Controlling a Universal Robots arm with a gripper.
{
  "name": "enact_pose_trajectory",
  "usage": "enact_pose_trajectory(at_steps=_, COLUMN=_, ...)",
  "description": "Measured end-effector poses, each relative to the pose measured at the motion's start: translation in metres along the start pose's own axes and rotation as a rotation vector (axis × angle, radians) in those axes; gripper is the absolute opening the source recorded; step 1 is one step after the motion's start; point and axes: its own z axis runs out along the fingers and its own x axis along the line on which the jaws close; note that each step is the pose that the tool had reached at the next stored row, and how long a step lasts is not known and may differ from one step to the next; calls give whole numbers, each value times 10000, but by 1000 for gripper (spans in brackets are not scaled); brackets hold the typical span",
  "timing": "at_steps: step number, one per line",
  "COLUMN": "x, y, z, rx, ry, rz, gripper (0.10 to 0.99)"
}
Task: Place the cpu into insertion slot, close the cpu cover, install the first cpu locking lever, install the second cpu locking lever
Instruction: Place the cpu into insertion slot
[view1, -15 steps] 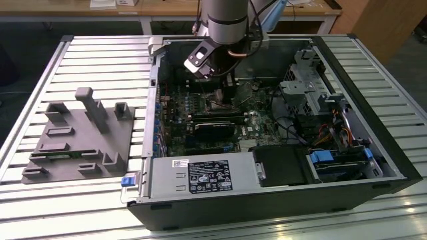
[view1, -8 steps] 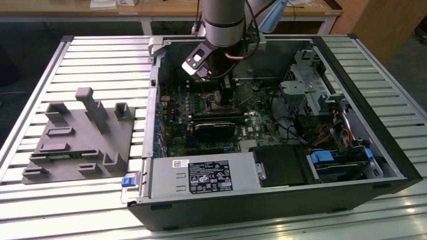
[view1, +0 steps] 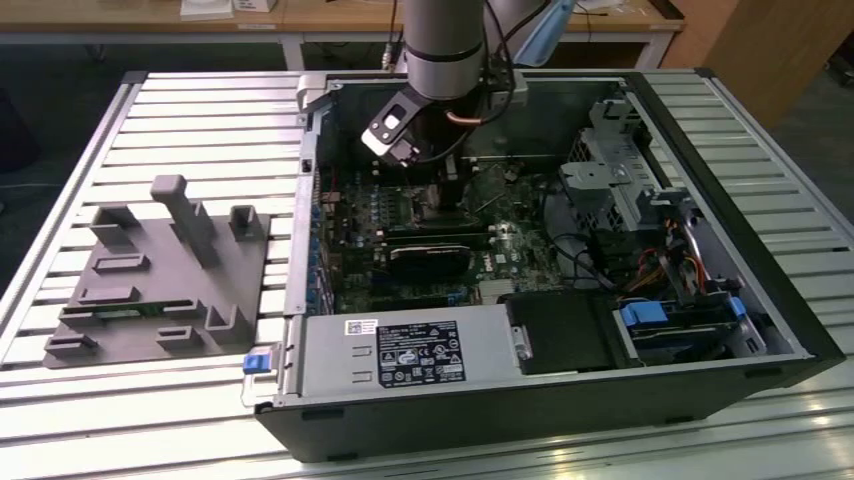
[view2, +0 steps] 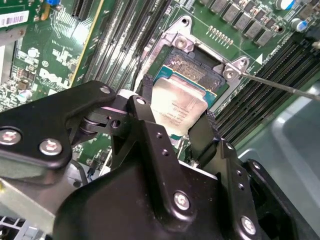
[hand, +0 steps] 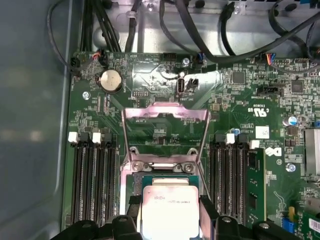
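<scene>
Inside the open computer case (view1: 534, 420), toward its far side in the exterior view, the arm (view1: 447, 50) reaches down to the green board (view1: 514, 265). In the second wrist view my gripper (view2: 177, 114) is clenched on the chip (view2: 182, 102) by two opposite edges, holding it over the socket (view2: 192, 67) but off its middle, so placing is the step in hand. In the first wrist view the cover (hand: 165, 109) stands raised beyond the socket; I judge seating calls for squaring the chip and keeping it level.
</scene>
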Motion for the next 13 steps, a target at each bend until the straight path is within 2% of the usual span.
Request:
enact_pose_trajectory(at_steps=4, x=7, y=-40, z=30, rx=-25, ry=-1, rz=0, gripper=541)
enact_pose_trajectory(at_steps=13, x=14, y=-61, z=147, rx=-63, ry=1, rz=1, gripper=541)
